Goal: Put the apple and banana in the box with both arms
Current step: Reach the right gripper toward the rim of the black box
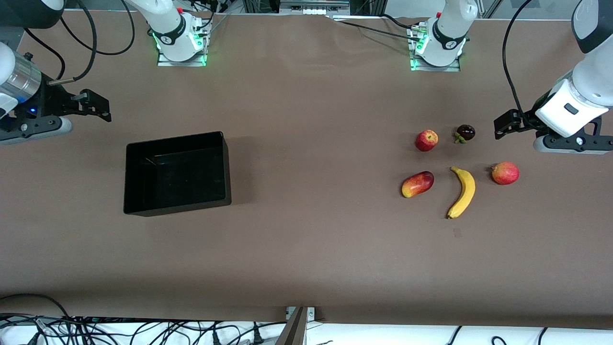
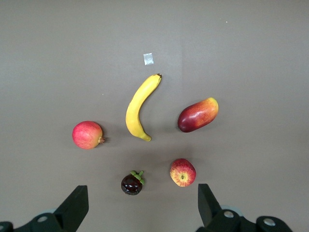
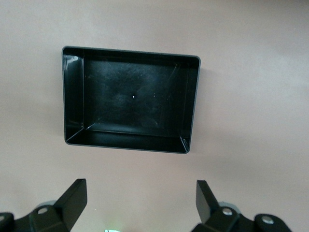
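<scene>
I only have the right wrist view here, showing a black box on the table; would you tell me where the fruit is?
Observer: The fruit lies toward the left arm's end of the table; the apple sits beside a dark mangosteen.
Operator: Thank you. And where is the banana?
Observer: The banana lies nearer the front camera than the apple, between a mango and a rounder red-pink fruit.
Operator: Is either gripper holding anything?
Observer: No. The left gripper hangs open over the table by the mangosteen, and the right gripper is open too, near the box, which holds nothing.
</scene>
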### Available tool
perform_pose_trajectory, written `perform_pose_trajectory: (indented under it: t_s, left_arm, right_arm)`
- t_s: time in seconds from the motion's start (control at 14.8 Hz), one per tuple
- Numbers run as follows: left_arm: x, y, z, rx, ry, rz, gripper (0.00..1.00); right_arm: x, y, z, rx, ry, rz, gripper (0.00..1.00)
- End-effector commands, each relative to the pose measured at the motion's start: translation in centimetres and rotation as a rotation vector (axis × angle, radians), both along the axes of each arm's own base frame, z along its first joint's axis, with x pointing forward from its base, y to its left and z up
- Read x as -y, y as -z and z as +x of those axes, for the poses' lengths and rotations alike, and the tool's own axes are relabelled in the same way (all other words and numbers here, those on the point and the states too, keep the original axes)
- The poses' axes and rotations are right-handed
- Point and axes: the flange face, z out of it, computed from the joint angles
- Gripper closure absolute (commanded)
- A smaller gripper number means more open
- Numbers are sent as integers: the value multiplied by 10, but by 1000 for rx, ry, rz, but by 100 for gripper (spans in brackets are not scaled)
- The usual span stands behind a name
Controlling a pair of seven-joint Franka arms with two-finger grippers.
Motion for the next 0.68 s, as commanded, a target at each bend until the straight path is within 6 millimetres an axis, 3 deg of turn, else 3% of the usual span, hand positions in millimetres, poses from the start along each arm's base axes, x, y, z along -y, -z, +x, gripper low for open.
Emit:
perform_pose_trajectory:
  t_s: [0.0, 0.2, 0.61]
  left_arm:
    - [1, -6, 0, -8, 20, 22, 0]
    - [1, -6, 0, -7, 20, 22, 0]
    - [2, -6, 0, -8, 23, 22, 0]
  right_arm:
    - [4, 1, 5, -12, 6, -24, 0]
    - [7, 25, 18, -29, -15, -62, 0]
    - [52, 142, 46, -64, 5, -73, 0]
